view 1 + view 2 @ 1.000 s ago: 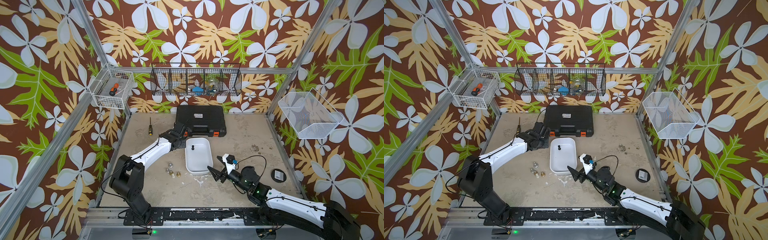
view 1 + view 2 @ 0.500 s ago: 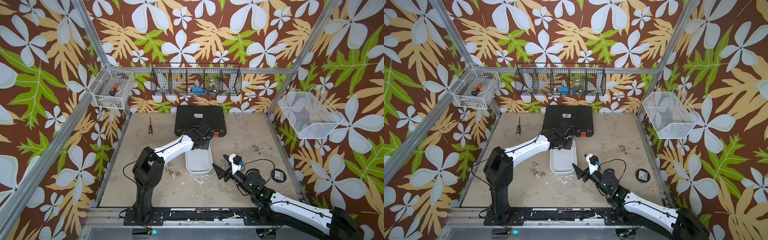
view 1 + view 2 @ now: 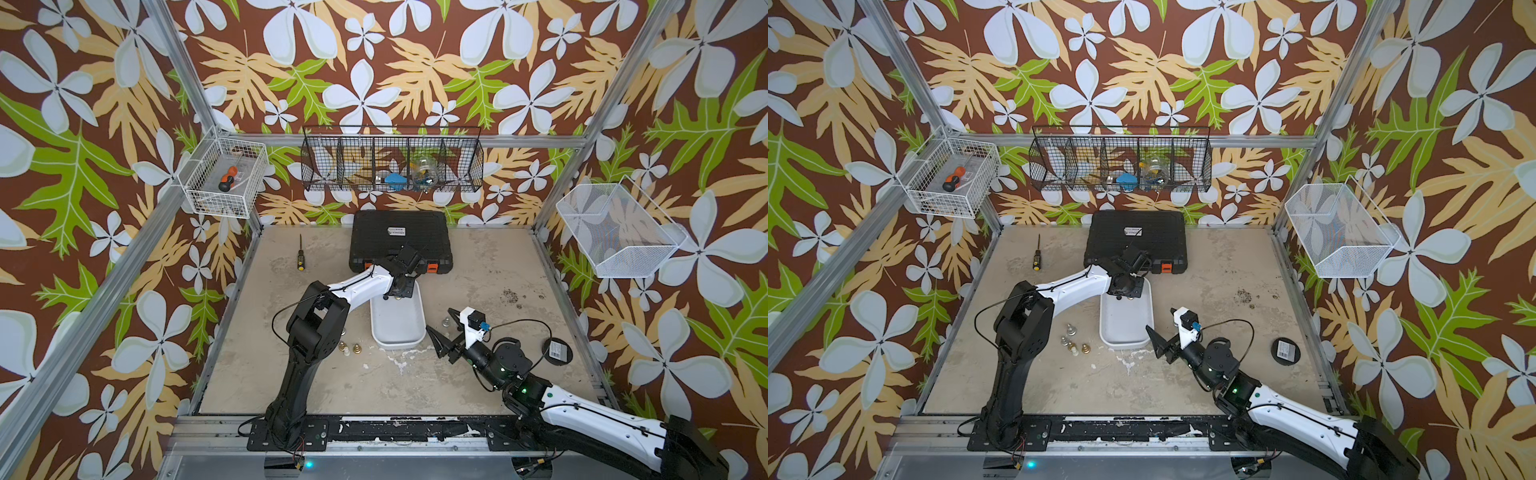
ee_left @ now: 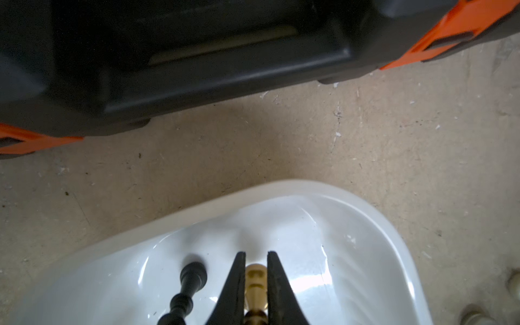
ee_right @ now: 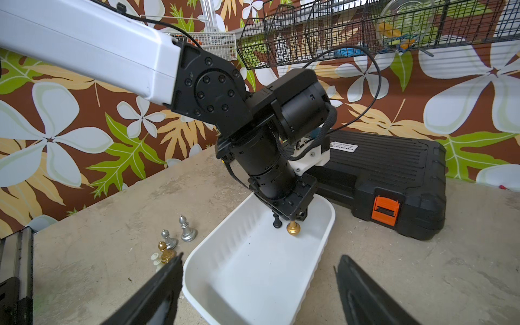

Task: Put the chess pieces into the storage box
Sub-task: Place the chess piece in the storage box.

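Note:
The white storage box (image 3: 400, 326) (image 3: 1124, 322) (image 5: 253, 270) (image 4: 351, 253) lies in front of the black case. My left gripper (image 3: 397, 296) (image 3: 1127, 296) (image 4: 256, 254) (image 5: 295, 216) hangs over the box's far end, shut on a gold chess piece (image 4: 255, 281) (image 5: 293, 228) whose base is at the box floor. A black piece (image 4: 192, 277) (image 5: 277, 222) stands in the box beside it. Several gold, silver and cream pieces (image 3: 1072, 346) (image 5: 168, 239) stand on the table left of the box. My right gripper (image 3: 439, 319) (image 3: 1160, 319) (image 5: 260, 256) is open and empty at the box's near right corner.
A black toolcase with orange latches (image 3: 401, 241) (image 5: 388, 180) sits behind the box. A screwdriver (image 3: 300, 257) lies at the back left. A black round disc (image 3: 557, 351) lies right of my right arm. One silver piece (image 3: 446, 322) stands by the box's right side.
My left arm swung right from beside the case to over the box's far end and lowered the gold piece inside. The right gripper barely shifted and stayed open.

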You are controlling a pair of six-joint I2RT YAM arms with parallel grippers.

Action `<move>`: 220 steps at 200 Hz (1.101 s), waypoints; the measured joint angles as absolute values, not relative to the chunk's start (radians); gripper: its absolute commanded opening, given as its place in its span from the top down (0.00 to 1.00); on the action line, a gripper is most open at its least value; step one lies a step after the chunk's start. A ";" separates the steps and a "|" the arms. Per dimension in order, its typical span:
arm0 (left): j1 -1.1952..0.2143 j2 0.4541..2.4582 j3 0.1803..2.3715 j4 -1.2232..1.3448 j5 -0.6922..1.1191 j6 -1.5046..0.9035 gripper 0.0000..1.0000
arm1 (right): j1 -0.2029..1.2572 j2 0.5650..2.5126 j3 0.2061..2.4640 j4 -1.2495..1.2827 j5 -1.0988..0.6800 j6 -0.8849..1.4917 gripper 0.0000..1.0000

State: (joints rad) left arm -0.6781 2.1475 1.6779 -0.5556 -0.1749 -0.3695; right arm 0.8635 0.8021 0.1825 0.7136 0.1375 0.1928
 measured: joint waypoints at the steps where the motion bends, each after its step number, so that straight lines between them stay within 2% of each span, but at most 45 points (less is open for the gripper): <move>1: -0.678 2.148 1.678 -0.556 -0.175 -0.369 0.93 | 0.863 0.802 0.183 0.714 0.138 0.193 0.14; 59: -0.658 2.188 1.688 -0.550 -0.176 -0.357 0.93 | 0.863 0.796 0.183 0.714 0.138 0.190 0.14; 109: -0.656 2.188 1.680 -0.529 -0.187 -0.356 0.87 | 0.863 0.796 0.183 0.713 0.138 0.189 0.14; 198: -0.656 2.173 1.675 -0.527 -0.178 -0.352 0.59 | 0.863 0.799 0.186 0.709 0.139 0.190 0.13; 220: -0.656 2.141 1.681 -0.527 -0.173 -0.345 0.55 | 0.848 0.803 0.242 0.646 0.150 0.206 0.09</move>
State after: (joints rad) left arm -0.6556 2.1414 1.6810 -0.5266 -0.1730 -0.3454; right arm 0.8478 0.8032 0.2424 0.6456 0.1501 0.2062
